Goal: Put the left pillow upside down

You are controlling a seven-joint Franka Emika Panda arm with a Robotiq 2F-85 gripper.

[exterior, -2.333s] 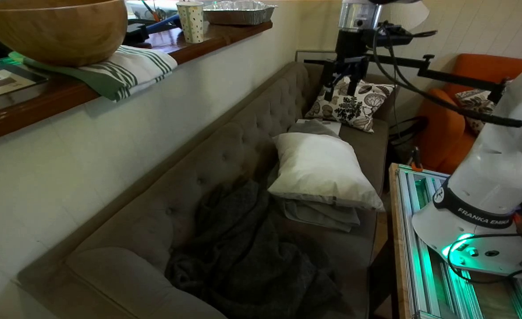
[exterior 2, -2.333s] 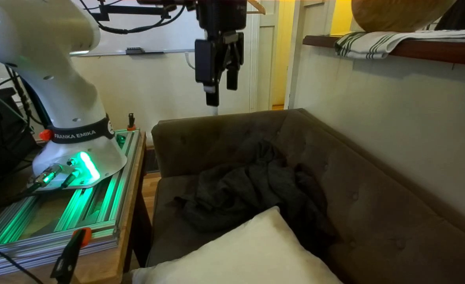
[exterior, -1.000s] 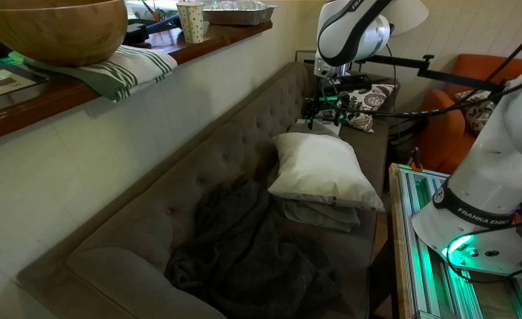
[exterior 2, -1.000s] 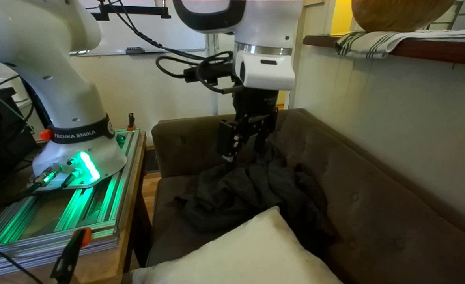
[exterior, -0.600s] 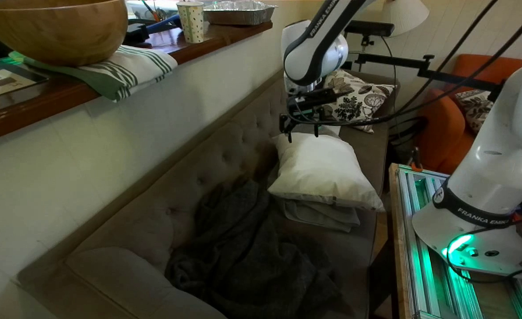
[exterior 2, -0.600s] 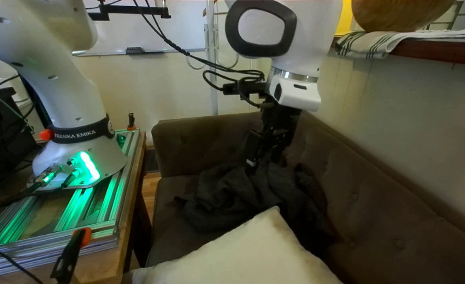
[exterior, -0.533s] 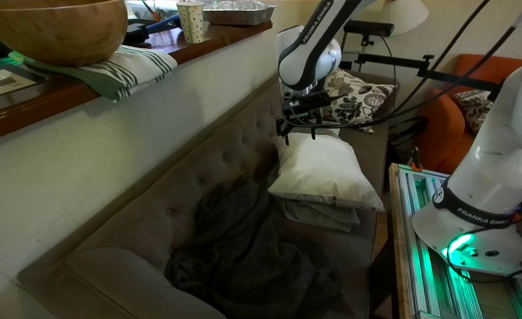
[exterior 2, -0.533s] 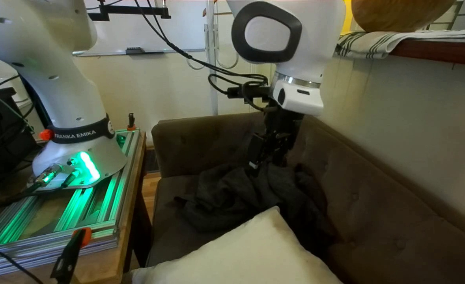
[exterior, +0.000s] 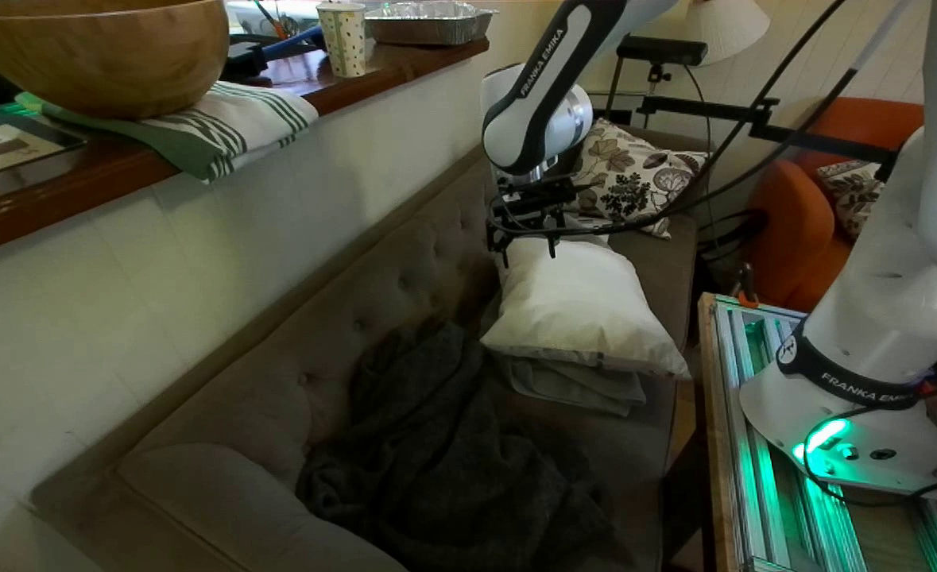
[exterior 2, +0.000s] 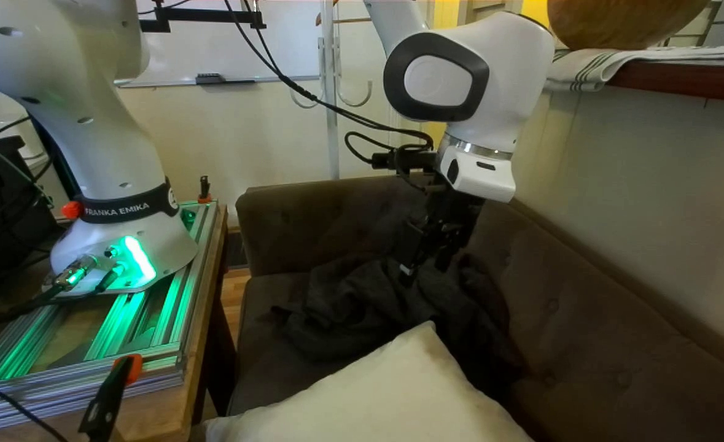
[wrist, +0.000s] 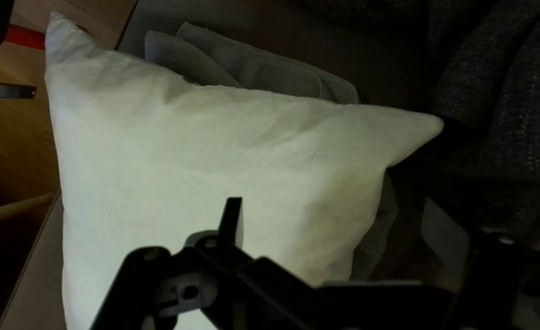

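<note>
Hovers near the white throw pillow [exterior: 578, 306] with parted, unladen jaws, seemingly in position but with grasping, overturning and resettling left.

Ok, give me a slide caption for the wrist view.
Open gripper over a white pillow, folded grey cloth peeking out beneath.

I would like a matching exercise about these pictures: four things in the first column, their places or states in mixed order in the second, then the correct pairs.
Column 1
1. square plain white fabric pillow
2. large round wooden bowl
3. dark grey fabric blanket
4. black two-fingered gripper

Column 2
A. bunched up on the grey-brown tufted sofa
B. open, with nothing gripped
C. resting on a white-and-green striped towel
D. lying on a folded grey cloth

Pairs: 1-D; 2-C; 3-A; 4-B
</note>
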